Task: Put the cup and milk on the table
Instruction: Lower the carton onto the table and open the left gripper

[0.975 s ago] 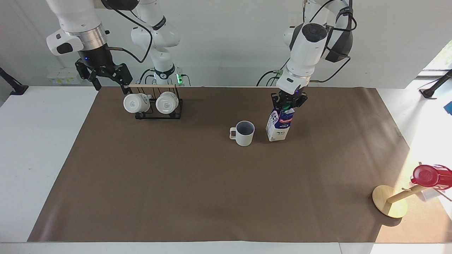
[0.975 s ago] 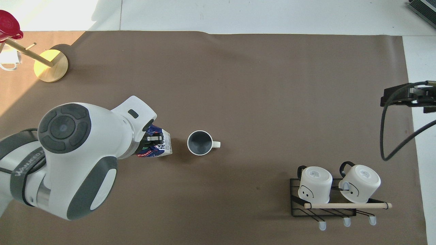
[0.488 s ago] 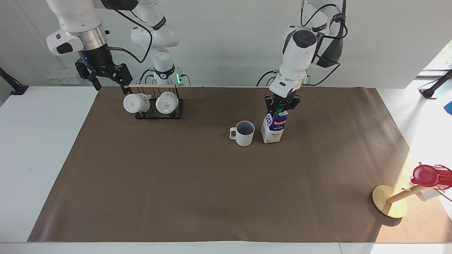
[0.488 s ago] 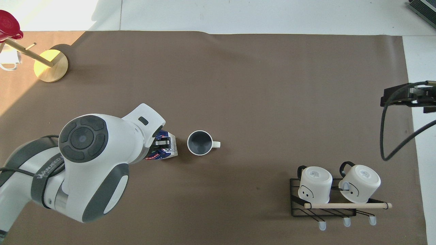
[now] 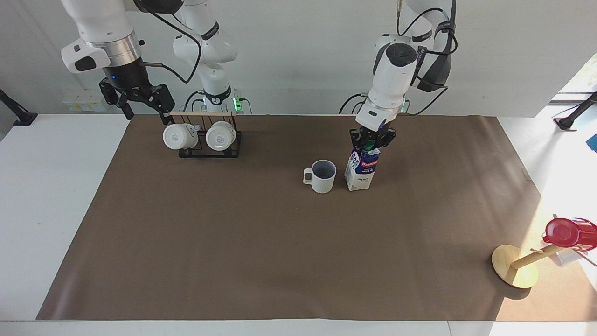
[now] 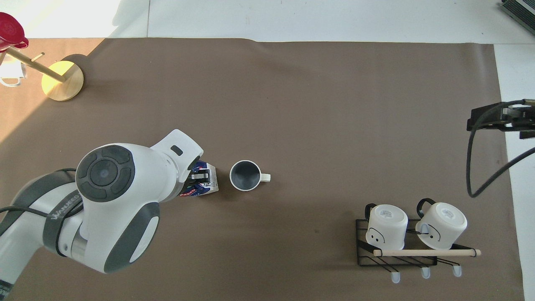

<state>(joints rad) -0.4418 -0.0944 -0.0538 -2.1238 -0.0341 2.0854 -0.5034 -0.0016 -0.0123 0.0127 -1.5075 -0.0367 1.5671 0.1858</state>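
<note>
The cup, cream-white and ribbed with a grey-blue inside, stands upright on the brown mat of the table; it also shows in the overhead view. The milk stands upright on the mat close beside the cup, toward the left arm's end, with a small gap between them. My left gripper is part open at the carton's gable top by the green cap. In the overhead view the left arm hides most of the milk. My right gripper waits open in the air beside the mug rack.
A black wire rack with a wooden rod holds two white mugs with drawn faces near the robots at the right arm's end. A wooden mug tree with a red cup stands at the left arm's end, far from the robots.
My left gripper carried the milk toward the cup and lowered it onto the mat. Over the last half second it has barely moved. The right arm stayed still.
</note>
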